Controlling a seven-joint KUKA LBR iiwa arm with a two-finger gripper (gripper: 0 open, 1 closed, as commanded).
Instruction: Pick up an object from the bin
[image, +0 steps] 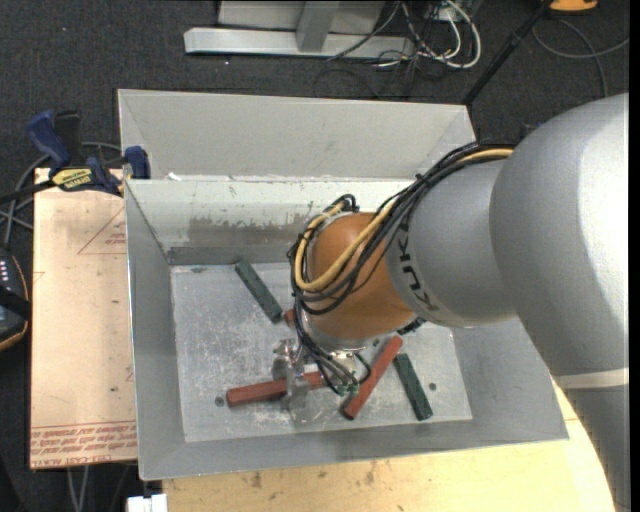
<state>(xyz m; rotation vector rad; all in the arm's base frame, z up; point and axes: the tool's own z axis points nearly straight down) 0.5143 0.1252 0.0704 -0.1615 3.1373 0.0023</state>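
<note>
Five sticks (258, 394) lie in the grey bin (152, 330).

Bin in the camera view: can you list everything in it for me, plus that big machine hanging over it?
Red sticks: three; one lying flat at the floor's lower middle, one slanted just right of it, one mostly hidden by the arm.
Dark green bars: two; one upper left of the floor, one lower right.
Bin: one, grey metal.
Arm: one, silver, with orange wrist cover and cables; end effector down at the flat red stick.
</note>
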